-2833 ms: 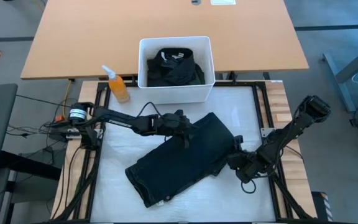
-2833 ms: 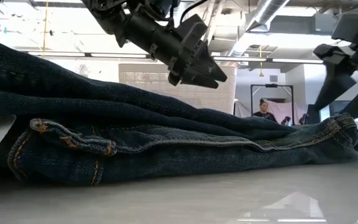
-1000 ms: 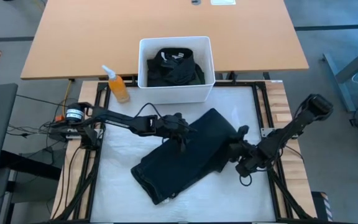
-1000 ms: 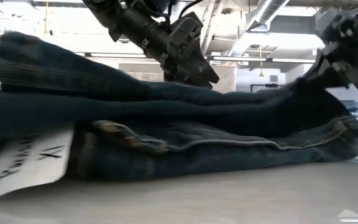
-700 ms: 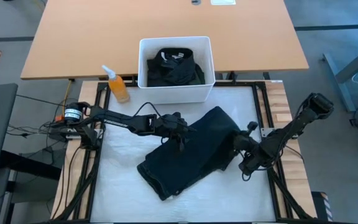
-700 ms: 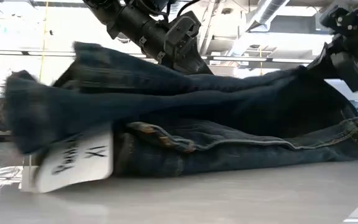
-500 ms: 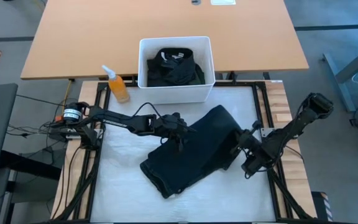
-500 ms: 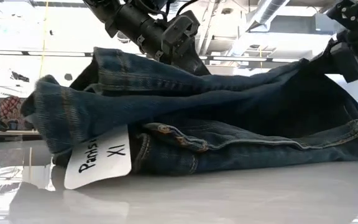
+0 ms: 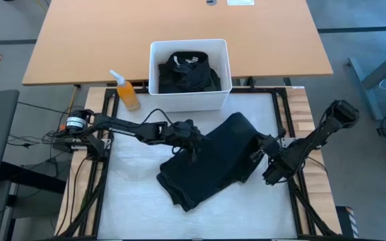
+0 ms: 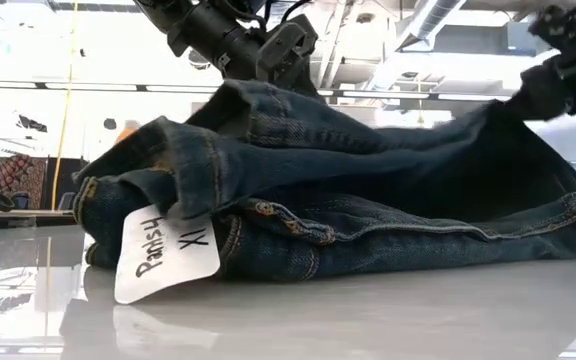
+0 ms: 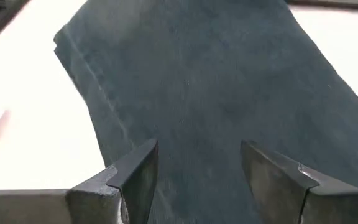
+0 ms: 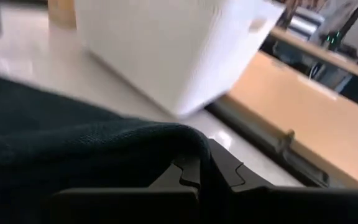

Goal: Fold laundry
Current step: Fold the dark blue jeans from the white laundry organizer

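Observation:
The laundry on the table is a folded pair of dark blue jeans [image 9: 206,161], lying on the white mat with a paper tag [image 10: 166,255] at its near-left end. My left gripper [image 9: 191,144] stands open over the jeans' middle, and denim fills the space below its fingers [image 11: 132,180]. My right gripper [image 9: 265,152] is shut on the jeans' right end, which is raised off the mat [image 10: 528,110]. More dark garments lie in the white bin [image 9: 189,100]. My left gripper points down at the middle of the jeans [image 11: 197,124] with its fingers apart; whether their tips touch the denim I cannot tell. My right gripper holds the jeans' right end at a folded edge [image 12: 179,140], coming from the table's right side. The cloth runs between the fingertips, which show on both sides of it. That end is lifted and the denim slopes down from it to the mat, where the rest lies.
The white bin stands at the mat's far edge, with an orange spray bottle [image 9: 126,91] to its left. A wooden table [image 9: 179,27] lies beyond. Black frame rails [image 9: 106,181] run along the mat's left and right sides. Bare mat shows near and left of the jeans.
My right gripper has gone toward the table's right edge and a little up, and has closed on the jeans' end. The jeans have slid right with it: the tagged near-left end has been dragged across the mat and the cloth has bunched higher under the left gripper.

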Tool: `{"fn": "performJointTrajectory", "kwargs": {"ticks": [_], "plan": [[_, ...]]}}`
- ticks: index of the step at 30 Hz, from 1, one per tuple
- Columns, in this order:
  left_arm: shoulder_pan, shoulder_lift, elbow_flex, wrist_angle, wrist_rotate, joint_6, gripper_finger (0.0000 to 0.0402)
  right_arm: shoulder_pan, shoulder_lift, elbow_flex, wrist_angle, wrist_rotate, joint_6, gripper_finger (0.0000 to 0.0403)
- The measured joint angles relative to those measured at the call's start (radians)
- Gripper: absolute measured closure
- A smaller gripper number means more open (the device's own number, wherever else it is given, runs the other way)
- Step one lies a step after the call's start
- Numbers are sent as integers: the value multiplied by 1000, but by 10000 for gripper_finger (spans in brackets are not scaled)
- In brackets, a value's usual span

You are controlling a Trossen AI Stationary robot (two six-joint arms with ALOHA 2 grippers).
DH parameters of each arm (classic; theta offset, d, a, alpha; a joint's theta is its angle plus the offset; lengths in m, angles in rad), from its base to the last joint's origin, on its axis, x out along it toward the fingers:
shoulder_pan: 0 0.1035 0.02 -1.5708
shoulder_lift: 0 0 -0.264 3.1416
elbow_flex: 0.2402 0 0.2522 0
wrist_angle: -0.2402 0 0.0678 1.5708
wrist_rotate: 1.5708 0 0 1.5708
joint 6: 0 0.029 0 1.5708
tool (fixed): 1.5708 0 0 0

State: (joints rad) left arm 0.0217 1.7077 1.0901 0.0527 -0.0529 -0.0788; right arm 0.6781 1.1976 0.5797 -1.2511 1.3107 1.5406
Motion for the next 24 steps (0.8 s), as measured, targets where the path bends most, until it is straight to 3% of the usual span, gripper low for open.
{"fn": "performJointTrajectory", "kwargs": {"ticks": [5, 12, 16, 24], "plan": [[-38, 12, -2, -67, 45, -24, 184, 11, 0, 0, -87, -182, 0, 380], [-130, 50, -62, 43, 49, -64, 184, 16, 0, 0, -61, -381, -101, 380], [-165, 93, -76, 59, 49, -89, 184, 21, 1, 0, 7, -466, -223, 379], [-171, 195, -72, -9, 49, -159, 184, 22, 0, 0, 34, -573, -267, 343]]}}
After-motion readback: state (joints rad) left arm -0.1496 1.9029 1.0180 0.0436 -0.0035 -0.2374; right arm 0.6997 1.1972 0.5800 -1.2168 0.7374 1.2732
